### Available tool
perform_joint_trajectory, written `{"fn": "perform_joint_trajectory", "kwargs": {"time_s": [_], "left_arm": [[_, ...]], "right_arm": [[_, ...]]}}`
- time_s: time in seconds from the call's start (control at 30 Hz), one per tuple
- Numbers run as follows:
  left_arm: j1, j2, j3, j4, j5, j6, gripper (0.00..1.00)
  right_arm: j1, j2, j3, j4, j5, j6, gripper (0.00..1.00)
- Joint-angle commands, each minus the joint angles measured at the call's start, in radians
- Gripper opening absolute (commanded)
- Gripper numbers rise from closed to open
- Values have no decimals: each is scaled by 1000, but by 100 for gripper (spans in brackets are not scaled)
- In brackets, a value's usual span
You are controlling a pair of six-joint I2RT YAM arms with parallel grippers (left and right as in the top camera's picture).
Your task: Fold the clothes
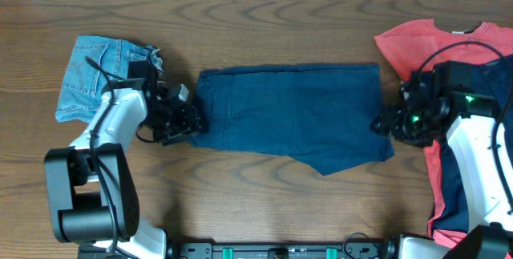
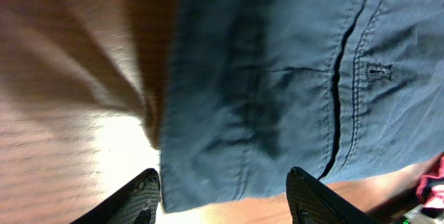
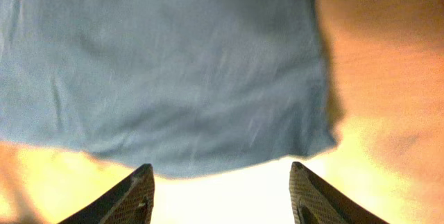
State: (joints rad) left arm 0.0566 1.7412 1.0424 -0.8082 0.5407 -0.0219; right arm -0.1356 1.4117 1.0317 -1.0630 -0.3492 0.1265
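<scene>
A dark blue pair of shorts [image 1: 292, 115] lies flat across the middle of the wooden table. My left gripper [image 1: 195, 120] is open at the shorts' left edge; in the left wrist view the cloth's corner [image 2: 229, 175] lies between the open fingers [image 2: 223, 196], nothing held. My right gripper [image 1: 381, 124] is open at the shorts' right edge; in the right wrist view the cloth's hem [image 3: 187, 113] lies just ahead of the open fingers [image 3: 220, 193], apart from them.
A folded light blue denim piece [image 1: 92, 78] lies at the far left behind my left arm. A red T-shirt [image 1: 437, 42] and a dark blue garment [image 1: 461, 187] lie at the right under my right arm. The table's front edge is near.
</scene>
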Motion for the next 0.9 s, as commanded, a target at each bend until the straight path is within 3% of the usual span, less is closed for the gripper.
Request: {"fn": "perform_joint_trajectory", "kwargs": {"time_s": [0.0,0.13,0.2,0.33,0.7,0.83,0.87], "left_arm": [[-33,-8,-10,20,-71,14,59],[-43,-8,-10,51,-116,13,50],[-43,-8,-10,51,-116,13,46],[-43,-8,-10,50,-116,13,41],[-43,-8,-10,51,-116,13,39],[-43,-8,-10,51,-116,13,38],[-43,-8,-10,51,-116,13,36]], "right_arm": [[72,9,-39,-47,-64,22,64],[190,9,-169,-4,-70,140,62],[239,10,-242,53,-70,226,52],[313,10,-375,192,-70,383,43],[336,10,-460,523,-145,500,50],[337,10,-460,539,-90,532,27],[337,10,-460,539,-79,532,14]]}}
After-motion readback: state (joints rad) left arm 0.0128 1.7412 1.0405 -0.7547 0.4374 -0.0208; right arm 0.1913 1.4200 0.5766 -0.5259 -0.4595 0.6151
